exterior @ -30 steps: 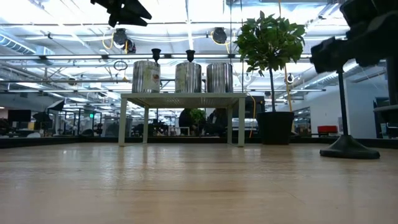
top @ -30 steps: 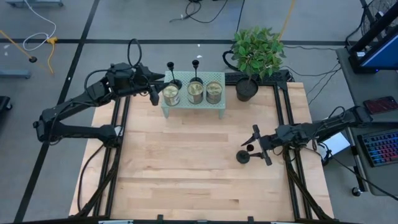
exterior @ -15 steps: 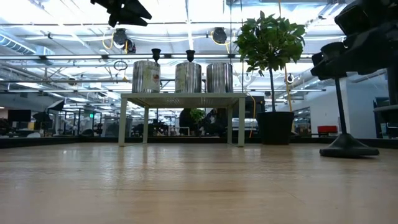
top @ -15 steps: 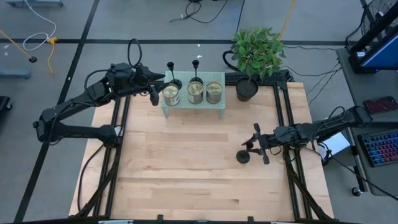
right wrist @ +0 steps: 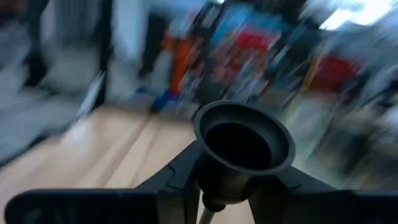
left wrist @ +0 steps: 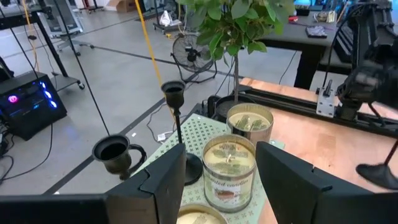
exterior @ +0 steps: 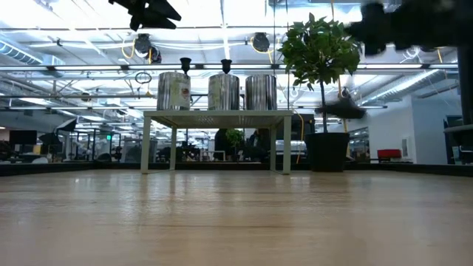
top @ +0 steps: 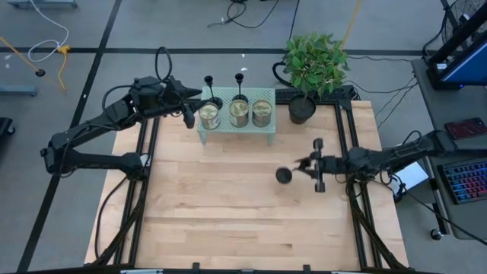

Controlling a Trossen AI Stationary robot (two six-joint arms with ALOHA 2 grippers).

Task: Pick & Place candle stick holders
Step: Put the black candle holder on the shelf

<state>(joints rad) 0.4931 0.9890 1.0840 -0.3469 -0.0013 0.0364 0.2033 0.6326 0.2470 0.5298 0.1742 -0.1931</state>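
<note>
Two black candle stick holders [top: 209,81] [top: 240,78] stand with their bases on the far edge of a pale green shelf [top: 236,131], behind three candle jars [top: 235,113]. My left gripper [top: 190,114] hovers open at the shelf's left end; in its wrist view the holders [left wrist: 115,153] [left wrist: 175,94] show past its fingers. A third candle stick holder [top: 283,175] hangs in the air right of the table's middle, with my right gripper [top: 310,165] shut on it. Its round base [exterior: 340,110] floats well above the wood. My right gripper pinches the holder between its two fingers [right wrist: 177,171] just under the cup [right wrist: 241,144], at the top of the stem. The fingers come roughly level from the table's right side. The holder is lifted clear, its base [top: 283,175] hanging below and left of the fingers.
A potted plant [top: 303,109] stands at the far right corner of the table, close to the shelf's right end. Black rails [top: 346,129] run along the table's sides. Open wood [top: 221,198] lies in the middle and near part of the table.
My right gripper has shut on the holder under its cup and lifted it off the table. It has carried the holder up and a little toward the table's far and left edges, the base swinging leftward.
</note>
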